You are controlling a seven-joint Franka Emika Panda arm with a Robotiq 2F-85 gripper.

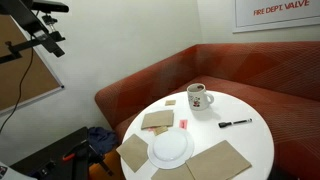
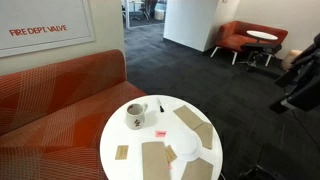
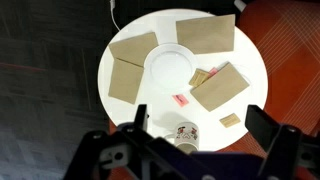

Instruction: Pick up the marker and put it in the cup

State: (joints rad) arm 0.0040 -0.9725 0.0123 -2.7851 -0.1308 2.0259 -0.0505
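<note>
The marker (image 1: 235, 123) lies flat on the round white table (image 1: 252, 142), near its edge and a little apart from the cup (image 1: 197, 97), with nothing touching it. The cup stands upright on the side of the table nearest the red sofa (image 1: 150, 80), its handle turned toward the marker's side. A white plate (image 1: 172, 148) sits closer to the front, with brown napkins (image 1: 157, 120) lying flat around it and a small red scrap (image 1: 184, 124) between plate and cup.

In the wrist view the pincer (image 3: 199, 120) hangs well above the table, its two fingers spread wide and holding nothing. The cup (image 3: 186, 133) shows partly behind it; I cannot find the marker in that view.
</note>
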